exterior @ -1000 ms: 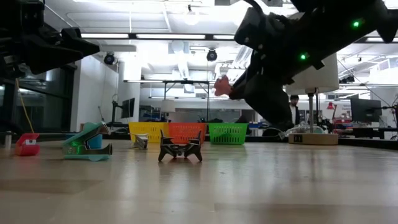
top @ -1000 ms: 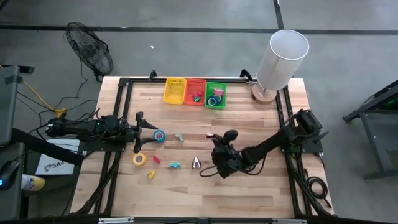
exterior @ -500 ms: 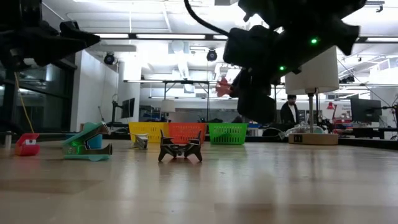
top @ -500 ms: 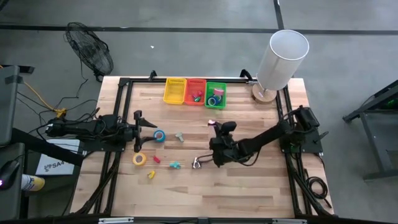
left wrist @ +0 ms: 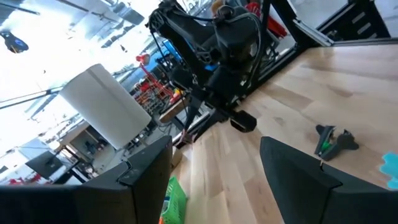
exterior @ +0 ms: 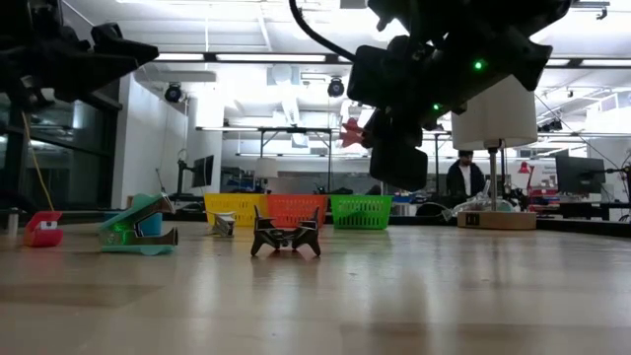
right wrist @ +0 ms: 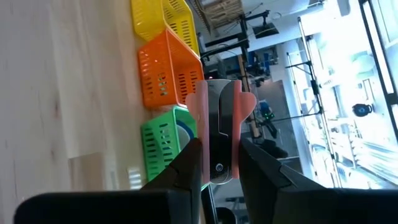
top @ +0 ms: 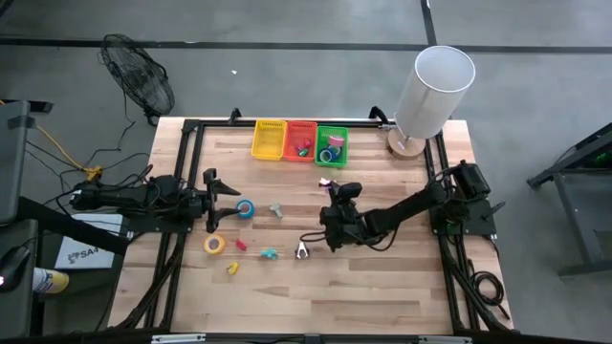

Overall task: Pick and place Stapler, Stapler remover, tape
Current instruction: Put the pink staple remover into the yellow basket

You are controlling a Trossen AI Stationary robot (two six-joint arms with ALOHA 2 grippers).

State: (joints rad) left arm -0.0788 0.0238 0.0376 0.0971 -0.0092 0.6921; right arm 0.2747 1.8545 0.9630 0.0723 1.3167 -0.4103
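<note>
three small baskets stand in a row at the far edge of the table (top: 382,287): a yellow basket (top: 269,139), an orange basket (top: 300,139) and a green basket (top: 332,143). from above, the yellow one shows nothing inside; the orange one holds a few small items too tiny to name; the green one holds what look like a blue tape roll (top: 327,154) and a pink or red one beside it.

out on the wood lie two more tape rolls, one blue roll (top: 246,208) and one yellow roll (top: 214,245). near them are a grey-green piece (top: 275,209), a small red piece (top: 241,245), a small yellow piece (top: 231,268), a teal staple remover (top: 270,253) and a black claw-shaped staple remover (top: 302,251). in the low view the teal one (exterior: 139,226) and the black one (exterior: 286,234) both rest on the tabletop, with the red piece (exterior: 42,228) off to the side.

the right gripper (top: 328,187) hangs above the middle of the table, short of the baskets, its fingers pinching a pink stapler remover (right wrist: 220,134) with a metal face; the remover stands clear of the table, with the baskets beyond it in the right wrist view. the left gripper (top: 236,192) waits at the left side, just beside the blue roll, its fingers spread and holding nothing.

a white cylinder (top: 432,91) on a round wooden base stands at the far right corner.
</note>
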